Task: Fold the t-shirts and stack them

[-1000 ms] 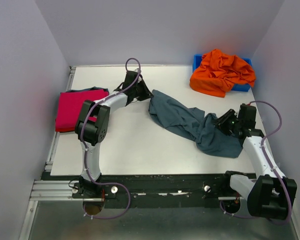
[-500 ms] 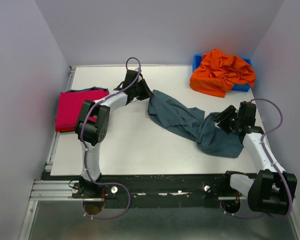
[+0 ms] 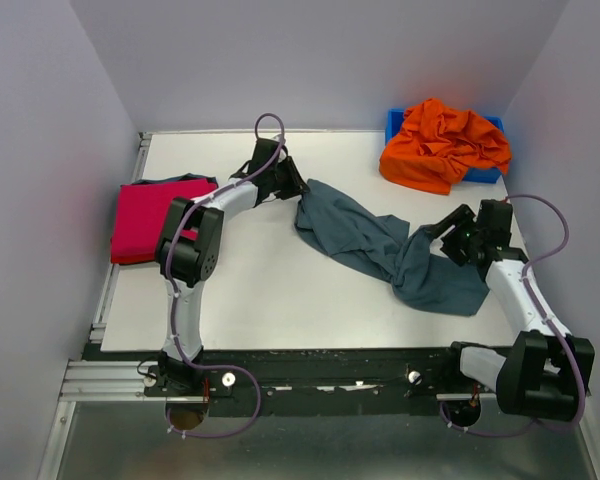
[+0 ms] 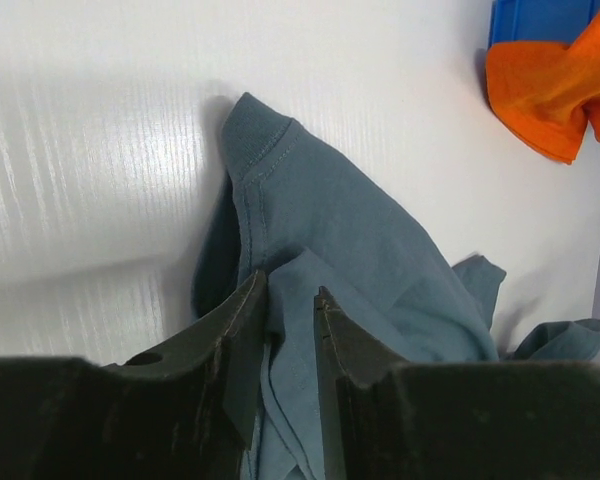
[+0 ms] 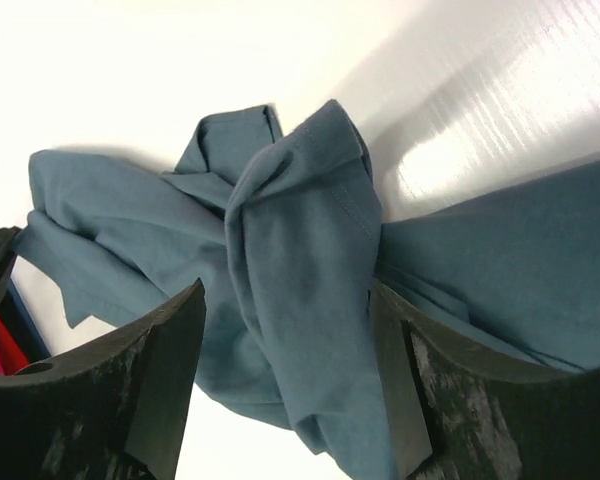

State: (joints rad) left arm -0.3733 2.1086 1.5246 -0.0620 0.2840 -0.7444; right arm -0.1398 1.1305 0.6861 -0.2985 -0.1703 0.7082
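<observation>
Shirt (image 3: 380, 245) lies twisted across table (image 3: 270, 290) between both grippers, probably for spreading flat. We see right gripper (image 5: 285, 292) fingers spread wide around a bunch; left gripper (image 4: 290, 300) fingers barely parted (grip unclear).

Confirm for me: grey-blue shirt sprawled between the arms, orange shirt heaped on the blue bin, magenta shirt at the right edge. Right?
Not quite: the magenta shirt lies at the left edge, as the top external view shows. The rest stands.

White table (image 3: 280, 295), pale lilac walls (image 3: 320, 60), perhaps metal floor (image 3: 330, 450)
</observation>
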